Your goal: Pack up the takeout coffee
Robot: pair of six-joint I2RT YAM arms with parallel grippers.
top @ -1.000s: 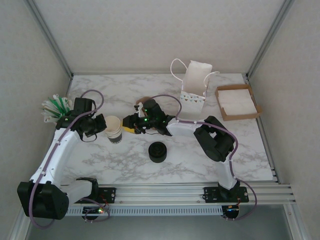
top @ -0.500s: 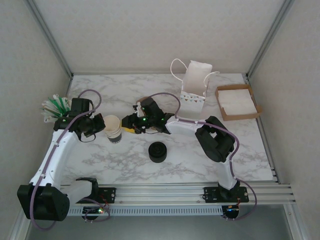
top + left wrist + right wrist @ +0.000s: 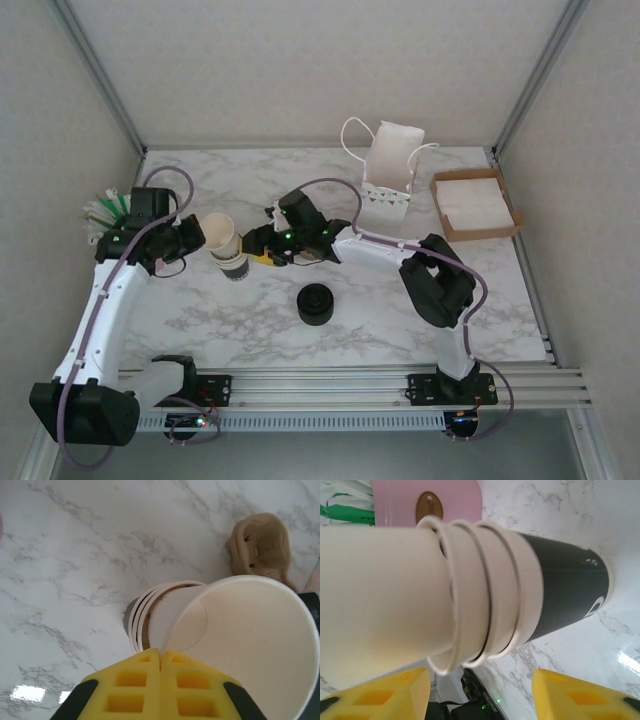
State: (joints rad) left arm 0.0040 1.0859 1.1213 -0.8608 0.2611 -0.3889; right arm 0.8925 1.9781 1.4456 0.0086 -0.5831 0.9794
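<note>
Currently, a lidless cream cup (image 3: 250, 640) is pinched by its wall in the closed left end effector (image 3: 160, 661) and held tilted, its base nested in the stack of cups (image 3: 560, 590) on the desk (image 3: 400, 320). The stack is flanked by the right end effector (image 3: 480, 690), whose fingers are parted.

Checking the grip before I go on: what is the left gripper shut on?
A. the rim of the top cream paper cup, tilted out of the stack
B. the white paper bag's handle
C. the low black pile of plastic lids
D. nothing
A: in the left wrist view the left gripper's yellow fingers meet on the rim of the top cream paper cup, which leans out of the stack of paper cups.
</note>
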